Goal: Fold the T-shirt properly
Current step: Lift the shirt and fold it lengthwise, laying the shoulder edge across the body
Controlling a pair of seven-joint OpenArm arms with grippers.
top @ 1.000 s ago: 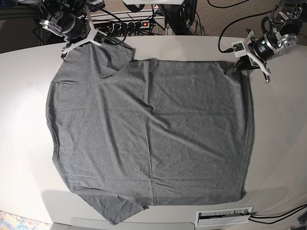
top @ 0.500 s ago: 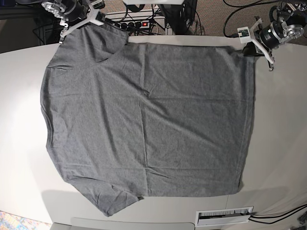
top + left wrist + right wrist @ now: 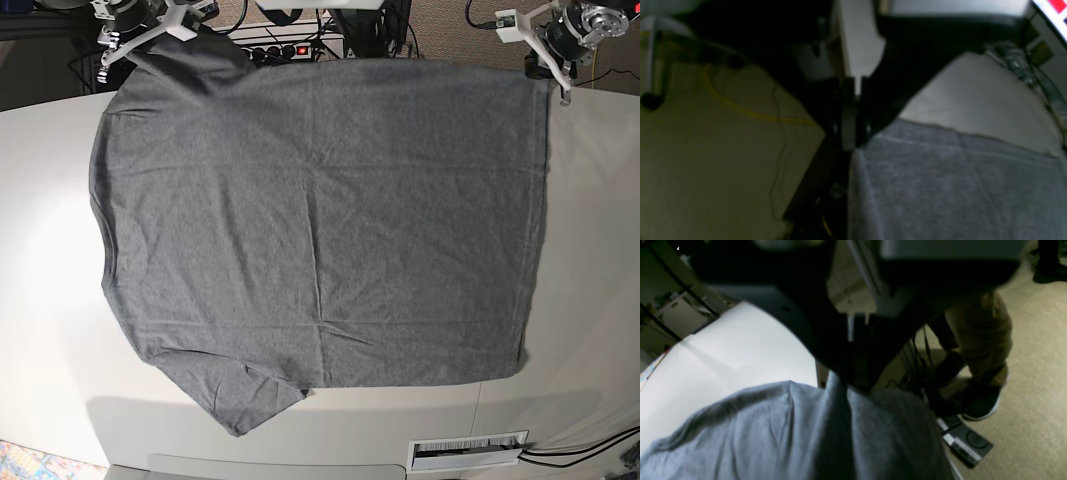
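The heather-grey T-shirt (image 3: pixel 320 220) lies spread on the white table (image 3: pixel 50 300), with its far edge raised past the table's back edge. My left gripper (image 3: pixel 547 78) is shut on the shirt's far right corner. The left wrist view shows the black jaws pinched on that corner (image 3: pixel 853 143), with cloth (image 3: pixel 957 186) hanging below. My right gripper (image 3: pixel 130 45) is shut on the far left corner by a sleeve. In the right wrist view the jaws (image 3: pixel 853 380) pinch a fold of the shirt (image 3: pixel 756 433). A sleeve (image 3: pixel 240 405) lies at the front left.
A power strip (image 3: pixel 290 48) and cables lie behind the table. A slotted vent (image 3: pixel 468 452) sits at the table's front edge. The right wrist view shows a person's leg and shoe (image 3: pixel 980 400) and a foot pedal (image 3: pixel 965 440) on the carpet.
Both grippers have moved toward the back and up, holding the far corners. The shirt has been dragged away from the front edge and stretched flatter; the folded patch near the left sleeve has smoothed out.
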